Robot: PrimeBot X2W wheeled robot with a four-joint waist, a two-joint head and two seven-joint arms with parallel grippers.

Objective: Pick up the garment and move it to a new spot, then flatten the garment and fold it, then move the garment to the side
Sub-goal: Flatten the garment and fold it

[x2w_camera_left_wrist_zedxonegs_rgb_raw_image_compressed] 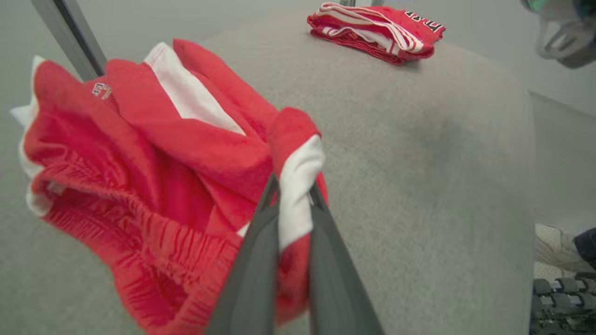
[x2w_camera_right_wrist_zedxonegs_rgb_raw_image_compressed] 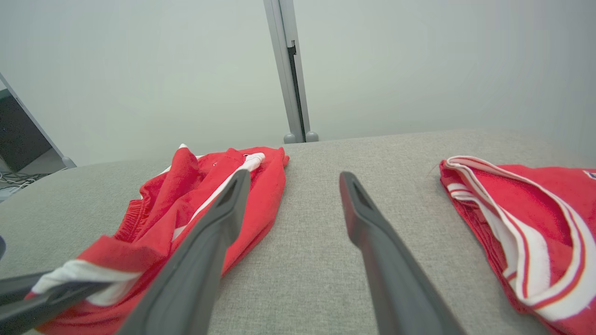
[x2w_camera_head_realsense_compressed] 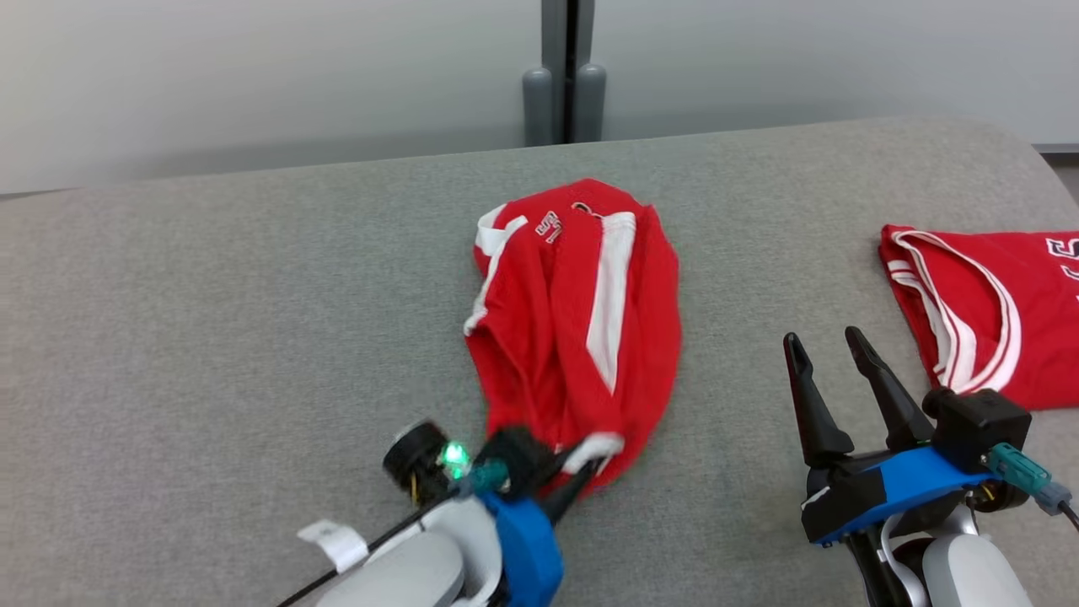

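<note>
The garment (x2w_camera_head_realsense_compressed: 573,329) is a pair of red shorts with white side stripes, crumpled in the middle of the grey surface (x2w_camera_head_realsense_compressed: 253,295). My left gripper (x2w_camera_head_realsense_compressed: 590,459) is shut on its near white-trimmed hem. In the left wrist view the two fingers pinch that white band of the garment (x2w_camera_left_wrist_zedxonegs_rgb_raw_image_compressed: 153,163), with the left gripper (x2w_camera_left_wrist_zedxonegs_rgb_raw_image_compressed: 294,190) closed tight around it. My right gripper (x2w_camera_head_realsense_compressed: 826,341) hovers open to the right of the shorts, empty. The right wrist view shows the right gripper (x2w_camera_right_wrist_zedxonegs_rgb_raw_image_compressed: 291,179) with jaws spread over bare fabric, the garment (x2w_camera_right_wrist_zedxonegs_rgb_raw_image_compressed: 195,209) to its left.
A folded red jersey (x2w_camera_head_realsense_compressed: 986,312) with white trim lies at the right edge, also seen as the jersey (x2w_camera_right_wrist_zedxonegs_rgb_raw_image_compressed: 526,223) and the jersey (x2w_camera_left_wrist_zedxonegs_rgb_raw_image_compressed: 377,30). A grey post (x2w_camera_head_realsense_compressed: 565,72) stands behind the surface against a pale wall. A person's shoe (x2w_camera_left_wrist_zedxonegs_rgb_raw_image_compressed: 556,249) shows at the lower right.
</note>
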